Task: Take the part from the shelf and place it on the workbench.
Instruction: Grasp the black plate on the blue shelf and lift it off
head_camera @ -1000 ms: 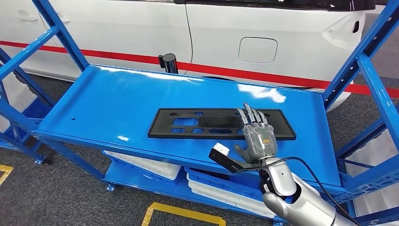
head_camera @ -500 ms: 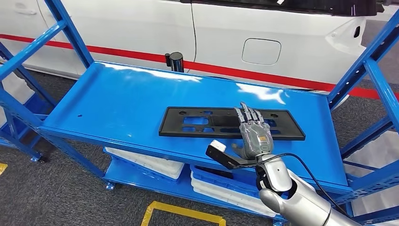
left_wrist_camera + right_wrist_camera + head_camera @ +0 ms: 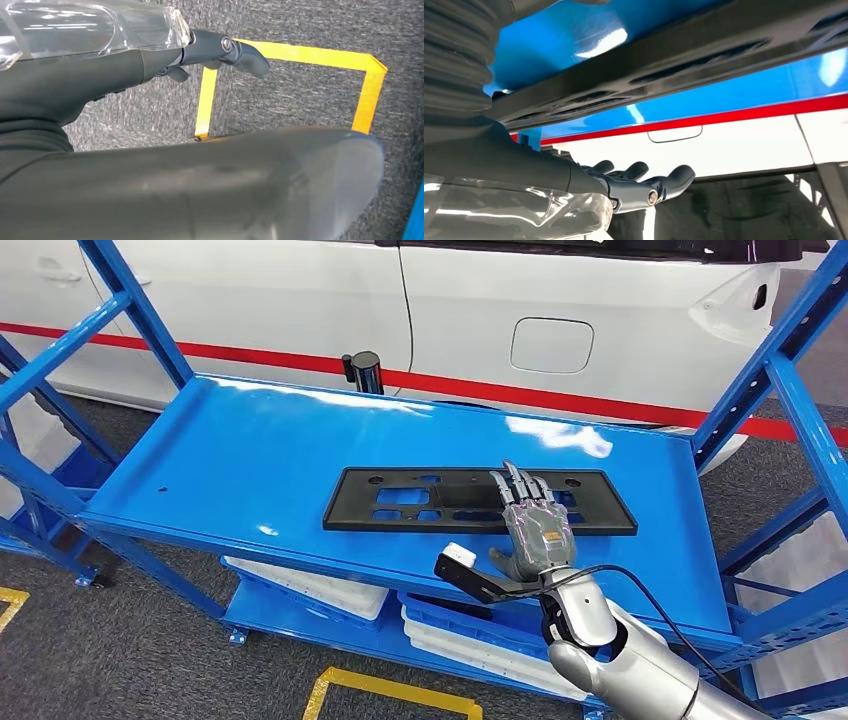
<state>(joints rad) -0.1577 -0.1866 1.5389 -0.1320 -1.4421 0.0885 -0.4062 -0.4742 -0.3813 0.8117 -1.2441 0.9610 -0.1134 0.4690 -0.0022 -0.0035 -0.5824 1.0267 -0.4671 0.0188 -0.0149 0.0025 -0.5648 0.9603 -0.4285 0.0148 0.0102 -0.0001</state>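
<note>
A robot looks down at a blue metal shelf (image 3: 250, 455) standing in front of a white car (image 3: 560, 310) with a red stripe along its side. A long, flat black part (image 3: 420, 500) with several cut-out holes lies flat on the top level of the shelf, toward the right half and near the front edge.

The robot's right hand (image 3: 535, 530) reaches in from the lower right on a silver arm. Its fingers (image 3: 520, 490) are stretched out straight and slightly apart, lying over the right portion of the black part. The hand holds nothing; whether the fingertips actually touch the part cannot be told from above. In the right wrist view, the right hand (image 3: 634, 185) shows its fingers extended and spread in open air, with the dark edge of the part (image 3: 704, 47) crossing the picture close by and the blue shelf surface (image 3: 574, 30) behind it.

The left hand (image 3: 220, 52) appears in the left wrist view, over grey carpet (image 3: 310, 85) marked with yellow tape (image 3: 320, 60). It holds nothing, and its fingers are partly hidden, so how far they are spread cannot be told.

A small black post (image 3: 366, 370) stands behind the shelf. White trays (image 3: 320, 590) sit on the lower level of the shelf.
</note>
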